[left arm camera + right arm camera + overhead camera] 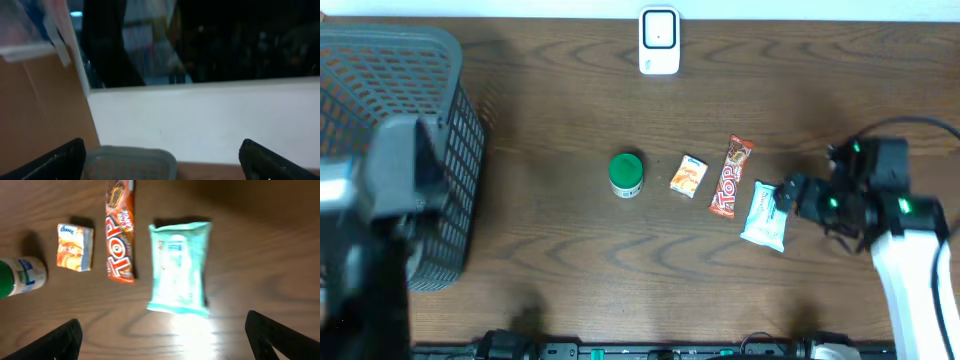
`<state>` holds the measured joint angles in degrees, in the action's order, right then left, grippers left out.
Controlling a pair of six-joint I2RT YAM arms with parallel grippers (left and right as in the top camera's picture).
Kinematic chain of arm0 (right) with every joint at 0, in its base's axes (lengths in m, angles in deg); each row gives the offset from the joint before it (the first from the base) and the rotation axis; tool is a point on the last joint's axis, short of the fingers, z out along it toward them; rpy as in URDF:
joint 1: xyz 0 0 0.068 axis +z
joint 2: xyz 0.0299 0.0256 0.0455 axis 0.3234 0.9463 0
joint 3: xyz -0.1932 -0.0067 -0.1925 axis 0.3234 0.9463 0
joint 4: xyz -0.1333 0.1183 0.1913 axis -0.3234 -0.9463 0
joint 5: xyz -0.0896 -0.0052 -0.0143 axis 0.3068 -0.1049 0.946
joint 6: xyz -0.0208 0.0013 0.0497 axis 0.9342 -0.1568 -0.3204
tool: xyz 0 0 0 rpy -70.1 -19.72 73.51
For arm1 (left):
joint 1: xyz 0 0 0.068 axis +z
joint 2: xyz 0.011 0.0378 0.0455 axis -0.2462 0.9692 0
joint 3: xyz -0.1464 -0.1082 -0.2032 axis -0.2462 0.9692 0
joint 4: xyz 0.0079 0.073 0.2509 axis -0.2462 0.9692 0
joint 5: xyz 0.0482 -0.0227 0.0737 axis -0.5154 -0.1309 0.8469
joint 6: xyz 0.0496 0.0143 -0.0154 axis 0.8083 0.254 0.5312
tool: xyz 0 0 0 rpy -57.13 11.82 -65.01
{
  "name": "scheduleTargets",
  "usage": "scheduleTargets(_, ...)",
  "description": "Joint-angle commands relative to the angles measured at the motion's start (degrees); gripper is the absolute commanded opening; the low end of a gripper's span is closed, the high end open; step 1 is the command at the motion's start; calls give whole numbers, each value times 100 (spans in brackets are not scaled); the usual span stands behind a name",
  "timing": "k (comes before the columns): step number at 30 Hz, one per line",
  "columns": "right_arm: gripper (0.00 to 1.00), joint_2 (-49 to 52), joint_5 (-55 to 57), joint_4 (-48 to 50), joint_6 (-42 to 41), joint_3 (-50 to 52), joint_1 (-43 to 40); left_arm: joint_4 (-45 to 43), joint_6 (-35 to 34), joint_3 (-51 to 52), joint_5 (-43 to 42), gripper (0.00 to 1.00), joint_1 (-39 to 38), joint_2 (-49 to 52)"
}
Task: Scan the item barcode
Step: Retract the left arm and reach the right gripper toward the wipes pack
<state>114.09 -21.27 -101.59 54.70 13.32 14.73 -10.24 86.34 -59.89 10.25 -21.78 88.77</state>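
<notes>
Flat on the table (570, 260), right of centre: pale-green wipes packet (180, 270). Poised over it, right gripper (170, 342), jaws wide apart, holding nothing. Just left of the packet, 1 TOP bar (731, 176), then 1 small tissue pack (688, 175), then 1 green-lidded jar (626, 174). White scanner (659, 41) at the far edge. Left gripper (165, 162) by the basket (450, 120), likewise spread and empty.

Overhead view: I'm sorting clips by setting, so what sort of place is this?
Probably a mock shop checkout: a mesh shopping basket at the left, a likely barcode scanner at the far edge, and packaged goods like a snack bar and wipes pack.
</notes>
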Motion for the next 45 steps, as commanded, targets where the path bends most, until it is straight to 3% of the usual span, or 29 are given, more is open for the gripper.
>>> scheduleTargets(1, 91, 1010, -994, 385, -92, -160, 50, -28, -31, 160, -249, 98, 24, -595)
scheduleTargets(2, 69, 1405, -1178, 522, -74, -160, 50, -52, -31, 243, -249, 98, 24, -787)
scheduleTargets(3, 68, 1631, -1189, 527, -76, -160, 50, -83, -31, 297, -249, 98, 24, -892)
scheduleTargets(5, 81, 2157, -901, 599, -72, -160, 50, -114, -28, 420, -249, 98, 24, -1095)
scheduleTargets(12, 90, 2796, 168, 789, 175, -157, 48, -455, -28, 837, -247, 98, 24, -1150)
scheduleTargets(17, 91, 2800, 920, 890, 275, 4, 44, -509, -28, 925, -245, 98, 24, -1150)
scheduleTargets(23, 89, 2800, 638, 1869, 490, 887, 46, -511, -28, 925, -245, 98, 24, -1150)
scheduleTargets(25, 78, 2800, 560, 2223, 487, 1196, 46, -509, -26, 925, -245, 98, 24, -1150)
scheduleTargets(28, 41, 2800, 363, 2579, 492, 1451, 42, -507, -26, 925, -245, 98, 24, -1150)
scheduleTargets(29, 20, 2798, 334, 2575, 490, 1421, 44, -505, -28, 925, -245, 98, 24, -1150)
scheduleTargets(30, 6, 2798, 295, 2562, 485, 1379, 42, -505, -28, 925, -245, 98, 24, -1150)
scheduleTargets(31, 1, 2796, 214, 2549, 483, 1349, 44, -505, -28, 925, -245, 98, 24, -1150)
scheduleTargets(35, 1, 2758, -238, 2151, 313, 1019, 44, -501, -28, 925, -245, 98, 24, -1150)
scheduleTargets(37, 1, 2686, -483, 1565, -232, 645, 44, -501, -28, 927, -247, 98, 24, -1150)
scheduleTargets(43, 1, 2557, -1429, -1421, -1788, -968, 44, -595, -31, 1102, -249, 98, 24, -1147)
scheduleTargets(45, 1, 2559, -1738, -1836, -2223, -1180, 44, -662, -31, 1193, -249, 98, 24, -1147)
